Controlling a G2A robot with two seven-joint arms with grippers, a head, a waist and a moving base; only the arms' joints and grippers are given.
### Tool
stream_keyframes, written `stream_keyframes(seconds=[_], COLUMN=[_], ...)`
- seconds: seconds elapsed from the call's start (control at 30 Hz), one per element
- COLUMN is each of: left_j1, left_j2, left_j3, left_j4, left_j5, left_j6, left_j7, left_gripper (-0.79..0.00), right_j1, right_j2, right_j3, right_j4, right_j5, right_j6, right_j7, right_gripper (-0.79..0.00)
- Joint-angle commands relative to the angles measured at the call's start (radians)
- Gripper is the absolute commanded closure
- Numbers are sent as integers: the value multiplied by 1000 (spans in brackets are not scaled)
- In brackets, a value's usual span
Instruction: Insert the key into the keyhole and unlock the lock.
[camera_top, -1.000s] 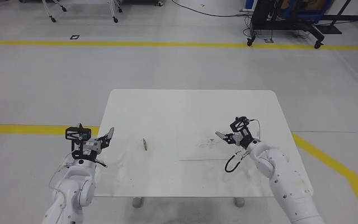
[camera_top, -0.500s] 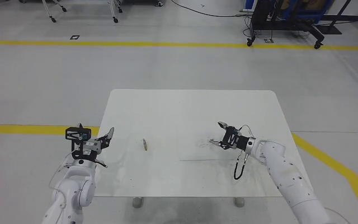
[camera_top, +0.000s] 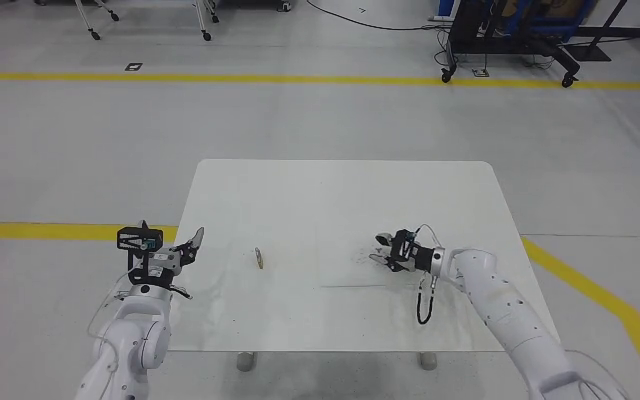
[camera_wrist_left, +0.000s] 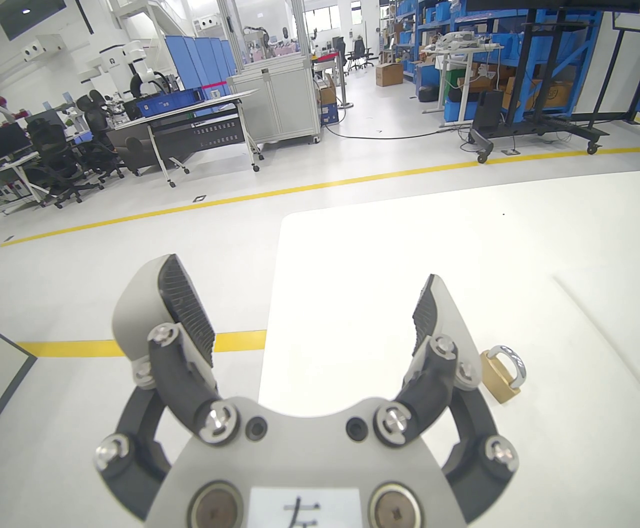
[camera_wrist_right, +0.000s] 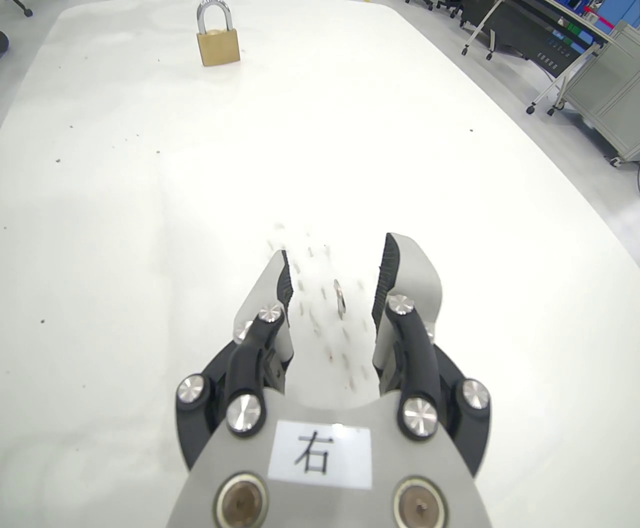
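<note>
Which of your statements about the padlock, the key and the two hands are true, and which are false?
1. The padlock is on the table, nearer the left hand than the right hand. True.
2. The right hand grips the key. False: the key lies on the table between its open fingers.
3. The left hand is open and empty. True.
4. The key is in the keyhole. False: key and padlock are far apart.
5. The padlock is open. False: it is closed.

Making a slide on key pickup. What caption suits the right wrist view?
Open right gripper straddles the small key on the white table; the brass padlock lies farther off.
</note>
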Motion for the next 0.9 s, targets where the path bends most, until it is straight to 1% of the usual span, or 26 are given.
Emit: stream_keyframes(seconds=[0.0, 0.1, 0.17, 0.23, 0.27, 0.53, 0.87], left_j1=[0, 0, 0, 0, 0, 0, 0], left_j2=[0, 0, 0, 0, 0, 0, 0], left_j3=[0, 0, 0, 0, 0, 0, 0], left_j4=[0, 0, 0, 0, 0, 0, 0], left_j5=[0, 0, 0, 0, 0, 0, 0], left_j6=[0, 0, 0, 0, 0, 0, 0], left_j7=[0, 0, 0, 0, 0, 0, 0], left_gripper=[-785, -785, -785, -785, -785, -785, -785], right_j1=[9, 17, 21, 24, 25, 35, 32], right_j2=[-1, 0, 1, 3, 4, 14, 35], right_j3=[-8, -18, -22, -24, -26, -46, -34], right_j4=[14, 27, 37, 45, 48, 38, 26], right_j5=[3, -8, -11, -9, -10, -59, -72], right_j6=[4, 9, 11, 8, 8, 20, 34], right_j7=[-9, -20, -28, -38, -42, -74, -138], right_gripper=[-305, -299, -252, -148, 0, 0, 0])
